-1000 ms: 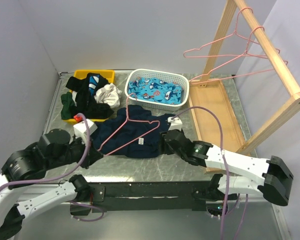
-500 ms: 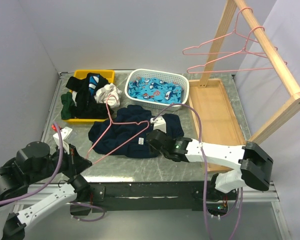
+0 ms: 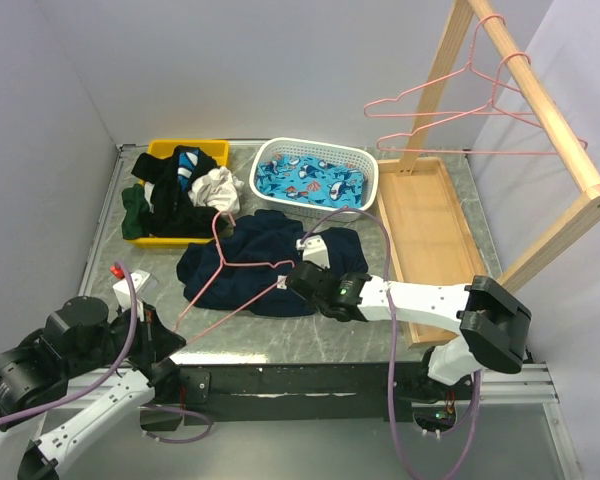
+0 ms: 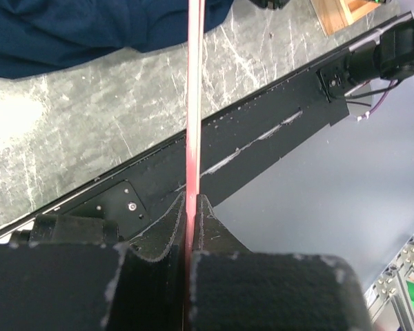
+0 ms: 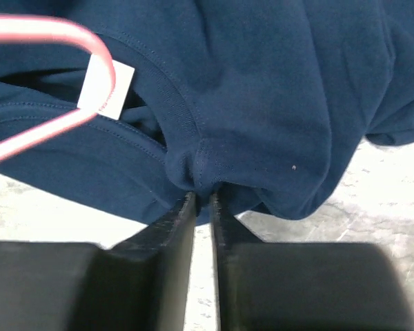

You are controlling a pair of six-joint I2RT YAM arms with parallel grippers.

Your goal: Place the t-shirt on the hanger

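Note:
The dark navy t-shirt (image 3: 250, 268) lies bunched on the table in the middle. A pink wire hanger (image 3: 230, 265) lies tilted over it, its hook toward the yellow bin. My left gripper (image 3: 172, 332) is shut on the hanger's lower left corner; in the left wrist view the pink wire (image 4: 194, 96) runs straight up from between the closed jaws (image 4: 192, 207). My right gripper (image 3: 298, 285) is shut on a fold of the t-shirt (image 5: 262, 103) at its collar edge (image 5: 201, 185), beside the white label (image 5: 105, 88). The hanger's wire (image 5: 62, 31) passes over the label.
A yellow bin (image 3: 158, 150) with a black, green and white clothes heap stands back left. A white basket (image 3: 314, 152) holds light blue whale-print fabric. A wooden rack (image 3: 540, 110) on the right carries two more pink hangers (image 3: 450, 100). Its wooden base tray (image 3: 430, 230) lies right of the shirt.
The left arm has drawn back toward the near left edge, pulling the hanger's corner with it. The right gripper has moved left along the shirt to the collar. The shirt lies about where it was.

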